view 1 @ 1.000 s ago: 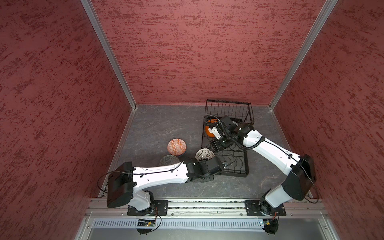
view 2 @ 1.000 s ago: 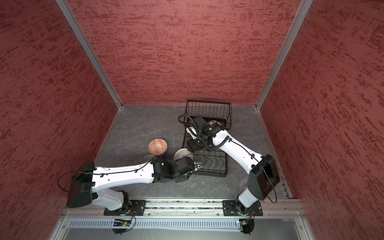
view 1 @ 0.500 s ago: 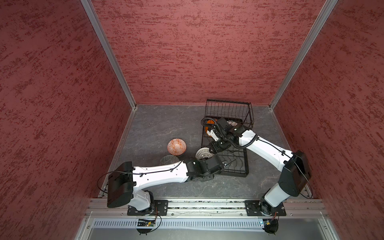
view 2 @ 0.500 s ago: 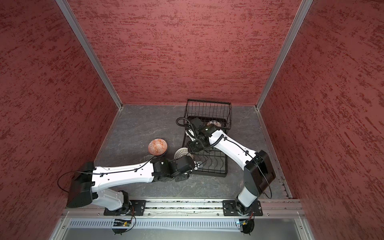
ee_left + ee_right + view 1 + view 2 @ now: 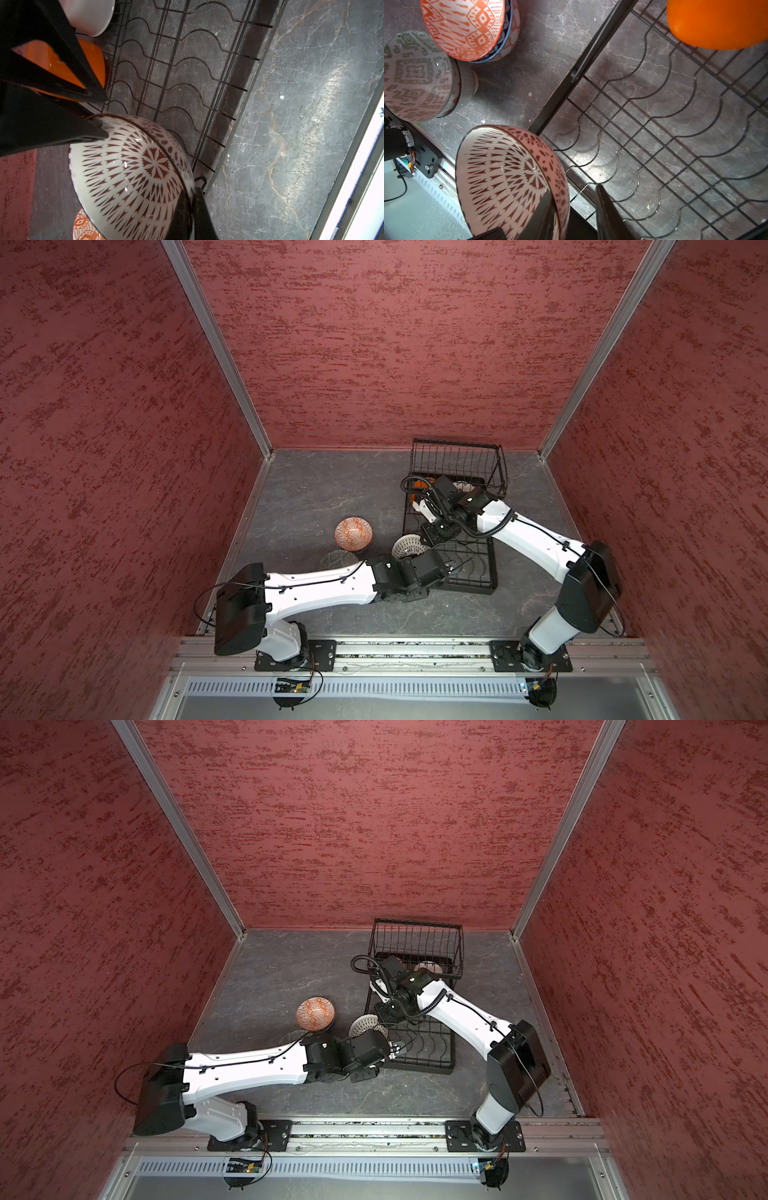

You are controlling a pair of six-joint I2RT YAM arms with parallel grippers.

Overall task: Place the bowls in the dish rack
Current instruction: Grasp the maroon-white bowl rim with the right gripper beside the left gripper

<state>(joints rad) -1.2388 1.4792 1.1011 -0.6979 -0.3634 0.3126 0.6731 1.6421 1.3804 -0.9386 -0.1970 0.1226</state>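
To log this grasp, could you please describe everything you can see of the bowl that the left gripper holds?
The bowl looks like round glazed ceramic. It is white, with dark red petal marks radiating from a central rosette, a dotted band outside and a dark rim. It is tipped on its side at the rack's edge, and whether it rests there is unclear. The left gripper is shut on its rim. The right gripper's open jaws straddle the rim elsewhere, one finger inside.

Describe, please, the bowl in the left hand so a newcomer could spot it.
Start at the black wire dish rack. At its left edge the left hand pinches the rim of a tilted bowl. Alone among its neighbours, it bears dark red rays around a rosette.
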